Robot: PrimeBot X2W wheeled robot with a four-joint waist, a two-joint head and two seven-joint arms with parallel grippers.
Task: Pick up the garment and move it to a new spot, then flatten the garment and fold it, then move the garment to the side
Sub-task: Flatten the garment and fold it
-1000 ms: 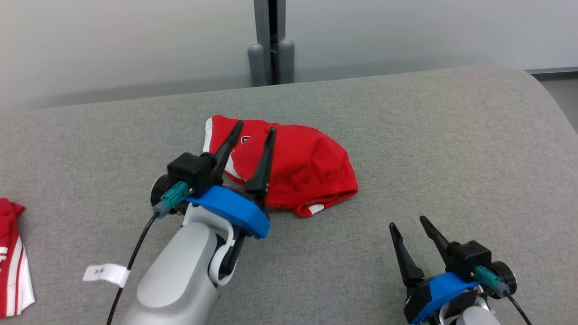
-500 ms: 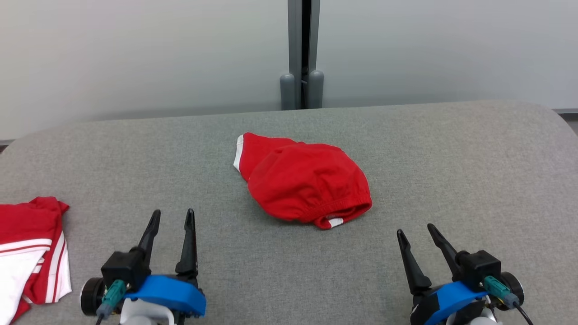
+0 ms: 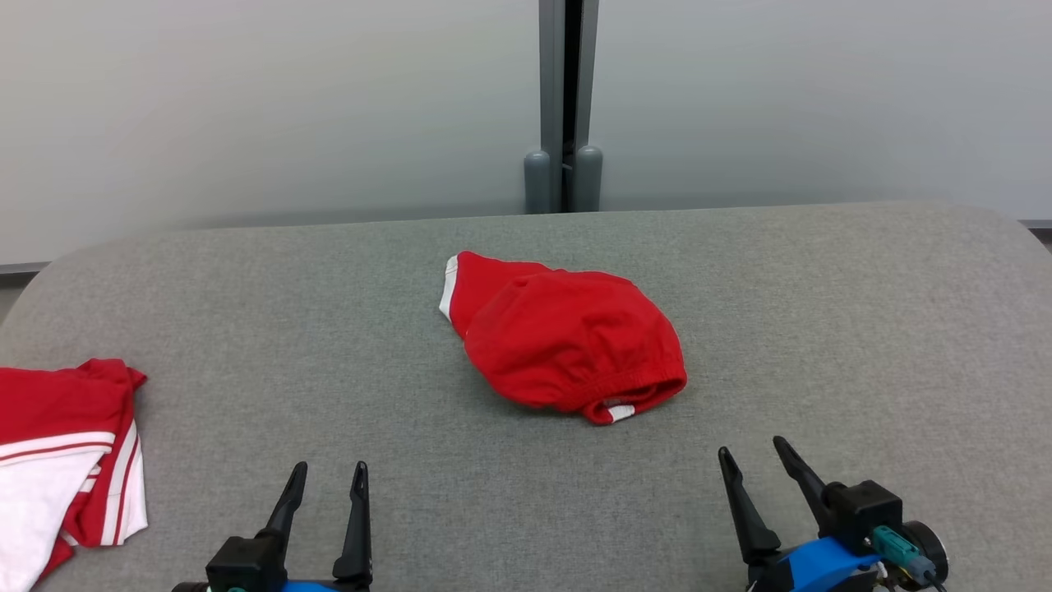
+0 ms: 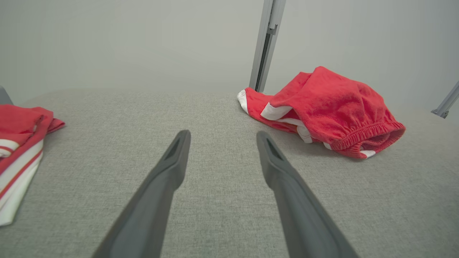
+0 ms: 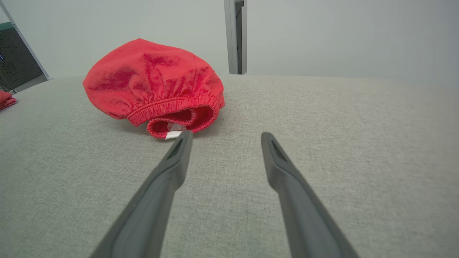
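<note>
One wide grey padded table spans the head view, with a pale wall and a grey post behind it. Near the table's middle lies the red garment, bunched into a rounded heap, with white trim at its far left end and its elastic hem turned toward the robot. Another red and white cloth lies at the table's left edge, well apart. At the lower left the left claw and at the lower right the right claw both stand wide open, holding nothing, short of the garment.
</note>
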